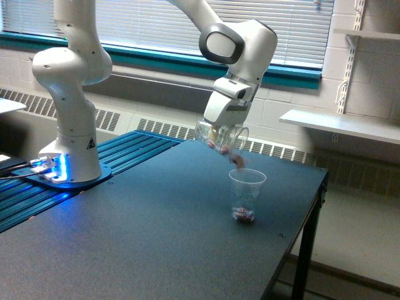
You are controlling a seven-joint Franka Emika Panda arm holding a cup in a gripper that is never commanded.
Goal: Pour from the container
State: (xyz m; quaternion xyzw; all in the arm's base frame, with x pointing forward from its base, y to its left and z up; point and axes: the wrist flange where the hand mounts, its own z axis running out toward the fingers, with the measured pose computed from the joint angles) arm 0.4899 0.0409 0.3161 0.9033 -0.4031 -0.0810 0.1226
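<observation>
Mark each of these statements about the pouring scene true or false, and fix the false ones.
1. The gripper holds the container tilted, mouth down toward the cup. True.
2. The cup lies on its side. False: it stands upright on the table.
3. Pieces are in the air just above the cup's rim. True.
4. The cup is empty. False: small reddish pieces sit at its bottom.
5. The container rests on the table. False: it is held in the air above the cup.
</observation>
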